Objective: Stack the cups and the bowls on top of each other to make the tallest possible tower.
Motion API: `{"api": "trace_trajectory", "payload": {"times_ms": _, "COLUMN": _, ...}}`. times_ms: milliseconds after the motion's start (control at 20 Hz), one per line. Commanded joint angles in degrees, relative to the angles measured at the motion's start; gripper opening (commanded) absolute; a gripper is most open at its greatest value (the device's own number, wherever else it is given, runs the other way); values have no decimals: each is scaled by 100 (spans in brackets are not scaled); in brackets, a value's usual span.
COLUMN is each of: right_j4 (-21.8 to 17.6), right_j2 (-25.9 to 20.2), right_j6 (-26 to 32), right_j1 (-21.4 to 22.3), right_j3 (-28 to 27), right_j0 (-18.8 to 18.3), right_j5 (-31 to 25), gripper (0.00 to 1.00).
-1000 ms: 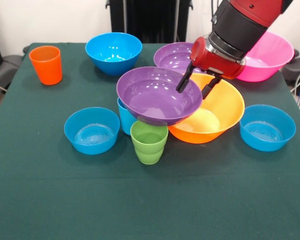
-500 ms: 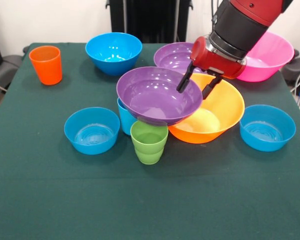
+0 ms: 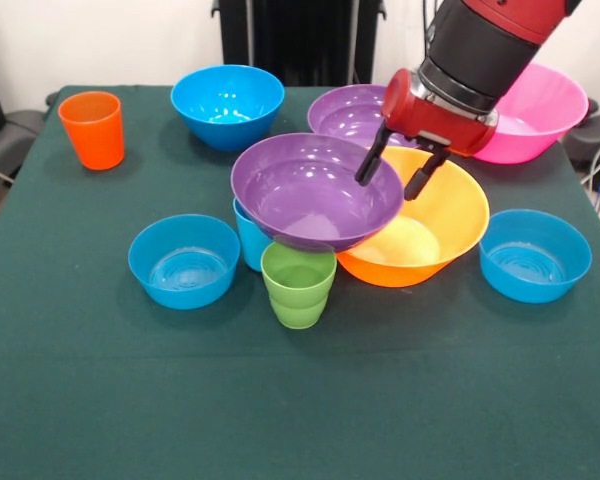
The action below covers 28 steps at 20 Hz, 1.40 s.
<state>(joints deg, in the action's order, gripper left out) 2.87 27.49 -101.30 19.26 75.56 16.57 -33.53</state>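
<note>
- Over the middle of the table, my gripper (image 3: 397, 172) straddled the rim of a purple bowl (image 3: 305, 192), one finger inside the wall and one outside; I read it as open around that rim, though the contact itself was too fine to confirm.
- That bowl sat over a light blue cup (image 3: 248, 236), tilted a little, its front edge overhanging the green cup (image 3: 298, 285) just before it. Whether it bore fully on the cup, I could not tell.
- Handling, as I judged it: thin glossy plastic, light, stiff enough for an edge pinch, but slick. A wide bowl held by one side should want to swing or slide, and a narrow cup under it makes a tippy seat. Holding at the rim seemed the only workable place.
- Other pieces: second purple bowl (image 3: 345, 112) behind, orange-yellow bowl (image 3: 445, 220) just beside the first one and under my fingers, pink bowl (image 3: 545, 110) at the far corner partly hidden by my arm.
- Blue bowls: one large at the back (image 3: 227, 103), two smaller at the front, on the picture's left (image 3: 184, 260) and right (image 3: 535, 254). Orange cup (image 3: 92, 129) stood well apart at the far left of the picture.
- Surface: dark green tablecloth (image 3: 300, 410), flat, its weave likely giving bases some grip.
- Room: pale wall behind, dark equipment at the table's far edge, cables at both sides.
</note>
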Motion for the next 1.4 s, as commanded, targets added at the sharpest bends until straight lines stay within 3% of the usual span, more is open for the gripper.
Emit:
{"api": "trace_trajectory", "payload": {"times_ms": 50, "right_j4": 172, "right_j2": -776, "right_j6": -716, "right_j1": -4, "right_j3": -37, "right_j0": -105, "right_j5": -407, "gripper": 100}}
{"api": "trace_trajectory", "payload": {"times_ms": 600, "right_j4": 173, "right_j2": -736, "right_j6": -612, "right_j1": 2, "right_j3": -213, "right_j0": -141, "right_j5": -767, "gripper": 100}}
{"api": "trace_trajectory", "payload": {"times_ms": 1400, "right_j4": 130, "right_j2": -719, "right_j6": -626, "right_j1": -2, "right_j3": -215, "right_j0": -127, "right_j5": -793, "gripper": 100}}
